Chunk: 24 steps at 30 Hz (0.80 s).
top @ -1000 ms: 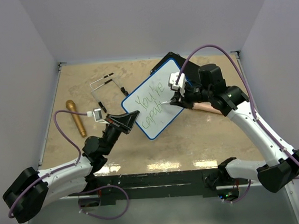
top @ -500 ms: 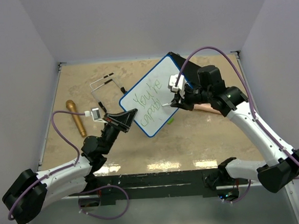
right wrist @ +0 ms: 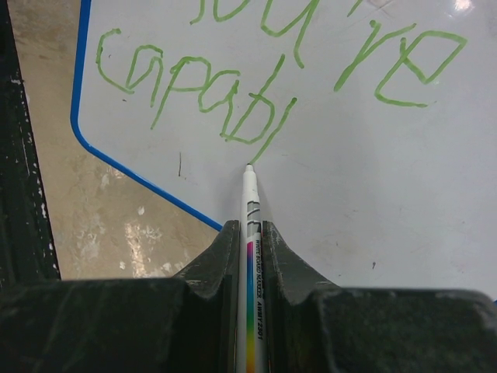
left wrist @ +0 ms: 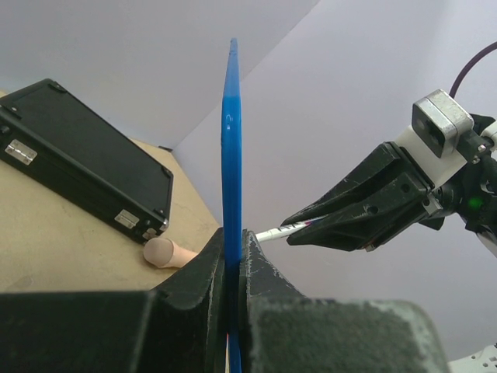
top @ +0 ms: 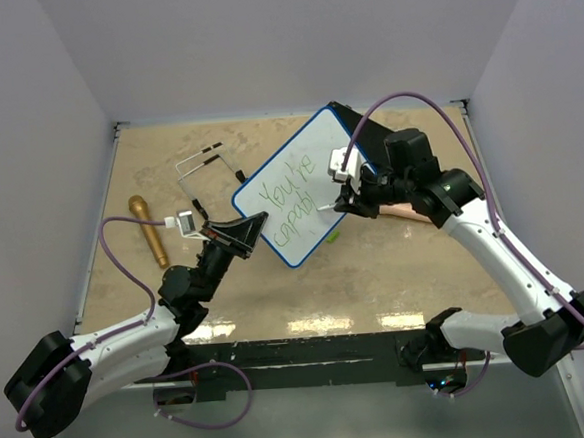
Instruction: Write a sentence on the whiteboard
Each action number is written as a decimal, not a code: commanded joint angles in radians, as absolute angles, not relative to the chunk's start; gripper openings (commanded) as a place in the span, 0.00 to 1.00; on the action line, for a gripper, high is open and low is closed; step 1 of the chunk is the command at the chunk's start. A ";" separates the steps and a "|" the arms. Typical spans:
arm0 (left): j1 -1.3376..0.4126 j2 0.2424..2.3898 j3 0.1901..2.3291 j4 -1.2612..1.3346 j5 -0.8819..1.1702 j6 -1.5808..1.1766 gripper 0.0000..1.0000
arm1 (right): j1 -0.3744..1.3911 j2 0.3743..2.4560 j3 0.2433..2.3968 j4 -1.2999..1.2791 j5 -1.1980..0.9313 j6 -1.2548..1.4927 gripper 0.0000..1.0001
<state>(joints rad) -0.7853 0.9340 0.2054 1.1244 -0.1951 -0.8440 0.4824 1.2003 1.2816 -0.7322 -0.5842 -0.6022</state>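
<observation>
Nearest in, the left gripper (top: 241,235) is clamped tight on the near-left edge of the whiteboard (top: 295,187), with the blue rim squeezed between both fingers (left wrist: 203,268) (from the wrist camera the board is edge-on, just a thin blue line). The board runs from that grip out toward the far right, over the middle of the table (top: 396,272). On its white face is the sentence (right wrist: 233,93) in green, two lines: "You're" on one, and "capab" plus one more stroke on the other. Coming in from the right, the right gripper (right wrist: 250,229) is closed on a white marker (right wrist: 250,198), barrel pinched between the fingers. The tip sits right at the bottom end of that last green stroke. Off to the left on the table lies a gold stick (top: 148,229), well apart from the board. Behind the board's far corner a black case (left wrist: 78,151) pokes out, with a peach-coloured thing (left wrist: 167,252) lying just beside one corner of it.
</observation>
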 commanded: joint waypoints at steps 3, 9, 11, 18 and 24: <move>-0.784 0.926 0.273 1.338 -0.153 -0.888 0.00 | 0.486 1.227 1.361 -0.719 -0.566 -0.598 0.00; -0.784 0.931 0.267 1.344 -0.144 -0.894 0.00 | 0.486 1.253 1.400 -0.716 -0.558 -0.594 0.00; -0.782 0.930 0.264 1.344 -0.144 -0.894 0.00 | 0.486 1.256 1.407 -0.715 -0.552 -0.589 0.00; -0.782 0.920 0.252 1.339 -0.152 -0.894 0.00 | 0.479 1.239 1.408 -0.680 -0.511 -0.554 0.00; -0.784 0.919 0.244 1.338 -0.161 -0.891 0.00 | 0.469 1.197 1.390 -0.695 -0.575 -0.571 0.00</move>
<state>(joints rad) -0.7845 0.9497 0.2054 1.1286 -0.1818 -0.8536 0.4808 1.2495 1.3705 -0.7212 -0.5434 -0.5697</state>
